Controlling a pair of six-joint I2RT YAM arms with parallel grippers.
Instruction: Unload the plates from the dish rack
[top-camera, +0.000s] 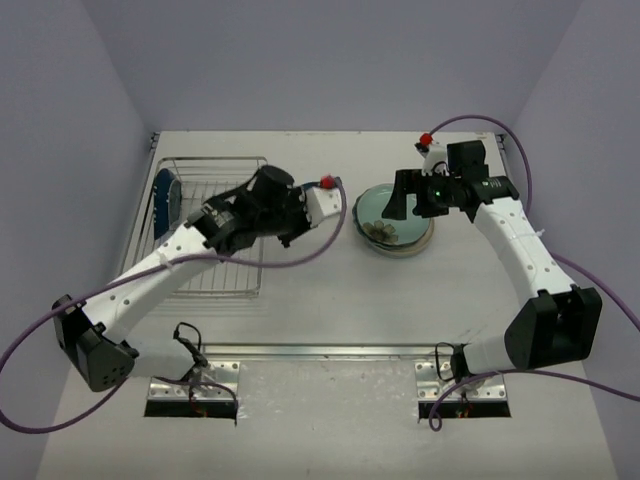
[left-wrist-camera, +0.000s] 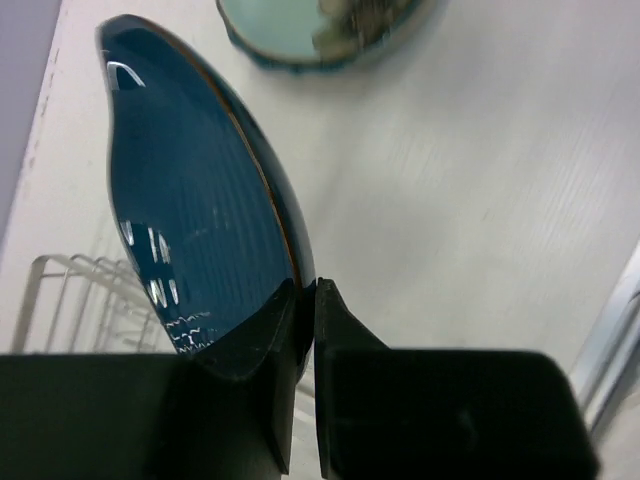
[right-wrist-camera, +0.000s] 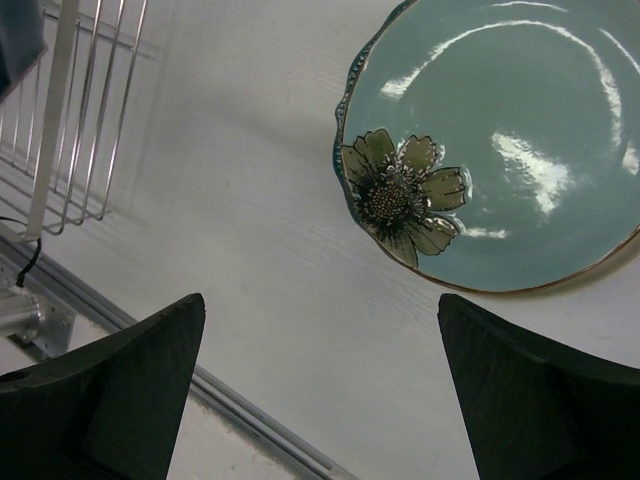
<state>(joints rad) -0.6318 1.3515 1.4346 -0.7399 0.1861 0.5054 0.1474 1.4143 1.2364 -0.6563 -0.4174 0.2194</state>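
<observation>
Left hand (left-wrist-camera: 305, 300): clamped on the upper rim of the navy plate (left-wrist-camera: 200, 220), which stands on edge.
Navy plate, place: in the air just right of the rack (top-camera: 225, 275), between it and the stack (top-camera: 395, 240).
Right hand (right-wrist-camera: 320, 300): spread wide and holding nothing. It hovers over the stack, well right of the rack.
Risk, slip: the grip takes only a narrow strip of glazed rim, so the plate may pivot or slide out if the wrist turns fast.
Risk, impact: if the plate is lowered on edge or too steeply, it could strike the teal plate (right-wrist-camera: 520, 150) and chip its scalloped rim.
Risk, crowding: the right hand sits over the spot where the plate most likely goes, so the two hands could collide there.
Risk, leftover: the blue plate (top-camera: 167, 198) stands at the rack's far left end. Reaching for it across the bars could snag a cable or the wire.
Count, plates: one navy plate held and one blue plate in the rack. The teal plate tops the stack with at least one paler plate under it; how many I cannot tell.
Count, racks: one, on the tabletop (top-camera: 330, 320).
Count, hands: two.
</observation>
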